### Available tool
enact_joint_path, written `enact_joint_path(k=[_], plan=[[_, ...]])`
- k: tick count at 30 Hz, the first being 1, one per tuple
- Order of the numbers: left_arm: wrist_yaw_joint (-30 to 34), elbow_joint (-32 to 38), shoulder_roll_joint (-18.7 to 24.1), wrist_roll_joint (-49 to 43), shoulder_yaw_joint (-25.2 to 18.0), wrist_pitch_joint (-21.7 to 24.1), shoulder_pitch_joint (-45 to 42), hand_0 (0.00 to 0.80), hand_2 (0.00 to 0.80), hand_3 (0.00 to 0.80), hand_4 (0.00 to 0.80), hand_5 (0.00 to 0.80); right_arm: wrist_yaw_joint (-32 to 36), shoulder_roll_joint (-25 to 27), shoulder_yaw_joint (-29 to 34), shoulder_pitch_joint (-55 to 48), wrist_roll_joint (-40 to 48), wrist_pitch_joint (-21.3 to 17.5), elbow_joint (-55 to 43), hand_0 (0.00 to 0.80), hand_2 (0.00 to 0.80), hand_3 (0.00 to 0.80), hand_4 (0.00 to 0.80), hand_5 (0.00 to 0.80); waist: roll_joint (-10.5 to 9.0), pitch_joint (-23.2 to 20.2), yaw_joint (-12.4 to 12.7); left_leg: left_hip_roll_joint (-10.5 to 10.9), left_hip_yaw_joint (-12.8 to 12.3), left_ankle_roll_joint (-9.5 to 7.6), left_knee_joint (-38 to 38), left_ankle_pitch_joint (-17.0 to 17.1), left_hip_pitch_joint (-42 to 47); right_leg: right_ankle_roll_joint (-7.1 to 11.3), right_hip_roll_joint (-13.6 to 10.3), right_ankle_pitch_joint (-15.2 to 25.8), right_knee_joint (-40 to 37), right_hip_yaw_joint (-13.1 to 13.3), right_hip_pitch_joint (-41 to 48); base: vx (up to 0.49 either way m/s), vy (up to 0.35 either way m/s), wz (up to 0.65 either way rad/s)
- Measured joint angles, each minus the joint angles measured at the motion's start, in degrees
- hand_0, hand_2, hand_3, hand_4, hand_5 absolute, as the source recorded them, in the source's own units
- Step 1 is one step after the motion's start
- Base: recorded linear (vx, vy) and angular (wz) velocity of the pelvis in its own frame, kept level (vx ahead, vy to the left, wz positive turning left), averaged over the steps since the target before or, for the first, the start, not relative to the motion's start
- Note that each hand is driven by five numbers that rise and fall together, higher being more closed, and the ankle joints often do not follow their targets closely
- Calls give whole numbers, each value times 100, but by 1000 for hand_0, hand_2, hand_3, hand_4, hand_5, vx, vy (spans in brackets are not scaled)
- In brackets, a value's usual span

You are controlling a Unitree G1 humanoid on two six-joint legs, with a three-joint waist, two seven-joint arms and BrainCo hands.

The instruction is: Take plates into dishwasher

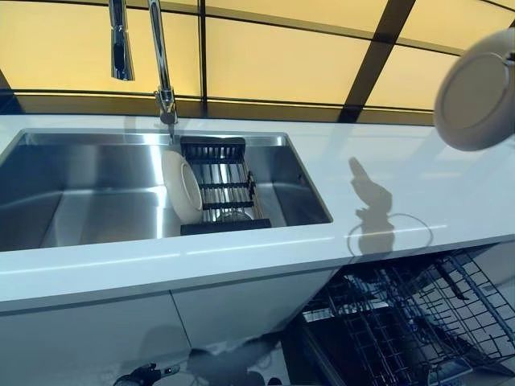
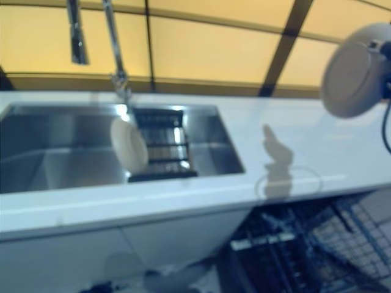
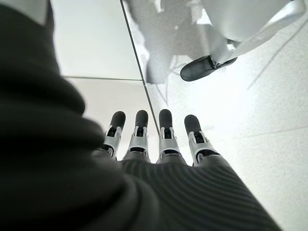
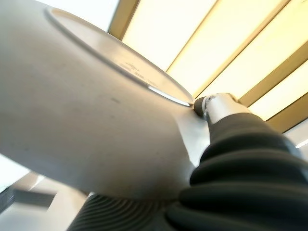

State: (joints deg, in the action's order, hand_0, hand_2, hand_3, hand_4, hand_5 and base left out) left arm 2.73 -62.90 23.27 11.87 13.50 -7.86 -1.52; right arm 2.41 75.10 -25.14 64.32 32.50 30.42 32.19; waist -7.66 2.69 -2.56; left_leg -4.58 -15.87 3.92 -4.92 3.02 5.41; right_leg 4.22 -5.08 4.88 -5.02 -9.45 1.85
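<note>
Two plates show. One plate (image 1: 476, 92) is raised high at the right edge of the head views, above the white bench (image 1: 386, 173), tilted with its underside toward the camera; the right hand (image 4: 219, 107) holds it, thumb hooked over the rim and dark ribbed cover against the underside. The second plate (image 1: 182, 186) stands on edge in the black rack (image 1: 219, 186) inside the steel sink (image 1: 80, 193), below the tap (image 1: 161, 60). Down at the lower right the dishwasher basket (image 1: 418, 322) stands pulled out. The left hand (image 3: 159, 139) hangs low beside the white cabinet front, fingers straight and relaxed, holding nothing.
</note>
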Motion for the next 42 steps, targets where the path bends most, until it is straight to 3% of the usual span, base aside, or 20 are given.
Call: enact_joint_path(k=[14,22,24,31,42], plan=[[20,-145,-7,-439,-4,-19,14,0,0,0,0,0,1228,279,1182,-2083,-801,-133,-41,800,800,800,800,800,190,-81,-512,-11,-464,1,-3,-104,4,-9,74,91,4,488,-265,-24,-17,-18],[121,-146,-27,-663,-14,-28,70,0,0,0,0,0,1884,291,2409,-3858,-1164,-899,-852,800,800,800,800,800,197,-56,-781,-8,-713,28,-2,-154,19,8,105,130,18,725,-368,-18,-42,-17],[140,-146,-27,-666,-17,-29,128,0,0,0,0,0,2085,288,2763,-4520,-1359,-1237,-1056,800,800,800,800,800,186,3,-827,-3,-795,30,-3,-184,76,11,108,142,19,797,-376,-7,-47,-19],[185,-145,-29,-668,-33,-24,240,0,0,0,0,0,2535,195,3393,-5722,-1827,-2009,-1618,800,800,800,800,800,203,136,-1105,-4,-925,40,-4,-224,102,21,128,150,8,935,-418,2,-41,-13],[189,-143,-33,-689,-35,-23,336,0,0,0,0,0,2742,-95,3397,-6218,-2378,-2529,-1853,800,800,800,800,800,360,252,-1216,-11,-924,14,-5,-254,91,21,131,149,-1,961,-443,0,-5,-1]])
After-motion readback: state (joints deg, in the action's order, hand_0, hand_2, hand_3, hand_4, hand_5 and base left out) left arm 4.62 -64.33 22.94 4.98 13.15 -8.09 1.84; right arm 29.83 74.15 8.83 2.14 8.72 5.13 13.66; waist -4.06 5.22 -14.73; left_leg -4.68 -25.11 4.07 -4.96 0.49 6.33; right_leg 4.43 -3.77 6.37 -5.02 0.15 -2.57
